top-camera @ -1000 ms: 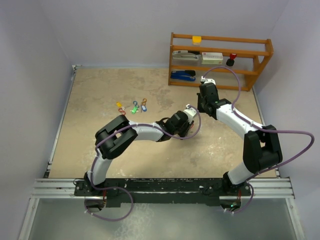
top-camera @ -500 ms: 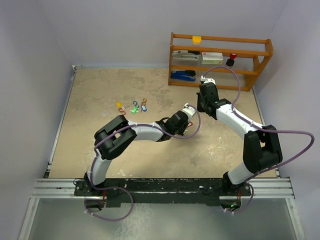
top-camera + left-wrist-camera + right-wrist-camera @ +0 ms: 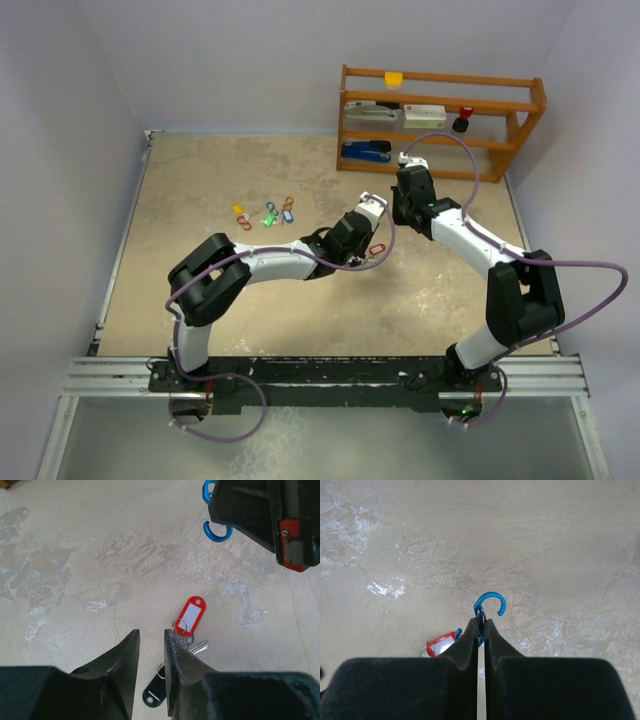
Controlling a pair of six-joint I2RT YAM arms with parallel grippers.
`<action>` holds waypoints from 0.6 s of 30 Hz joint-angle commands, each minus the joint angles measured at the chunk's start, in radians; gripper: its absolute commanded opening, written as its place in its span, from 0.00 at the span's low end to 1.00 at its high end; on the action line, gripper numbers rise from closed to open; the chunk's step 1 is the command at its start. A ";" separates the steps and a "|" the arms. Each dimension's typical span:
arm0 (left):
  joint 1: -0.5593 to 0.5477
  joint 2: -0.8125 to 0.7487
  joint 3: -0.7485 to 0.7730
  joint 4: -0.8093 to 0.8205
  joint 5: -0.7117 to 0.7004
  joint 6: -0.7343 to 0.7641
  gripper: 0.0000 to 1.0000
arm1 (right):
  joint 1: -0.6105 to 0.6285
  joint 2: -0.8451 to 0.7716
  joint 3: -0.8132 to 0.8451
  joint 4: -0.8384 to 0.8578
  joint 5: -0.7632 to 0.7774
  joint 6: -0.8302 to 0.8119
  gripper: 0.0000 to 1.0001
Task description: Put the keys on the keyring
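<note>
Left end effector hovers low over the worktop, its fingers parted by a narrow gap and nothing between them. Through that gap shows the black fob, partly hidden by one finger. Just beyond the tips lies the red-tagged key, flat on the surface, its silver blade and small ring at the tag's near end. Whether fob and key are linked cannot be told.

Farther out, the right end effector is clenched on the blue clip, which looks to serve as the keyring. One open hook juts free past the fingertips, above the worktop and near the red tag.

The step in hand appears to be picking up this key. Doing it well probably means:
- spreading the fingers wider before descending;
- pinching the plastic tag rather than the thin, flat blade;
- gripping the tag's far end, so the ring hangs clear for threading;
- keeping the clip steady, with its hook mouth facing the approach.

The fob may drag along if the two are joined.

Well apart, toward the far left, the other tagged keys lie in a loose cluster. A wooden shelf stands at the back.
</note>
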 commanded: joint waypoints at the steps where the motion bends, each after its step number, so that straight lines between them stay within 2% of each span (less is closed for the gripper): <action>1: 0.004 -0.020 0.001 0.008 0.012 -0.048 0.26 | 0.003 -0.015 0.004 -0.014 -0.044 -0.003 0.00; 9: 0.023 -0.033 -0.010 -0.022 -0.070 -0.129 0.29 | 0.007 0.069 0.049 -0.066 -0.115 -0.035 0.00; 12: 0.048 -0.036 -0.017 -0.027 -0.057 -0.174 0.31 | 0.012 0.087 0.050 -0.075 -0.106 -0.044 0.00; 18: 0.091 -0.071 -0.070 -0.004 -0.053 -0.242 0.41 | 0.061 0.135 0.077 -0.123 -0.032 -0.068 0.00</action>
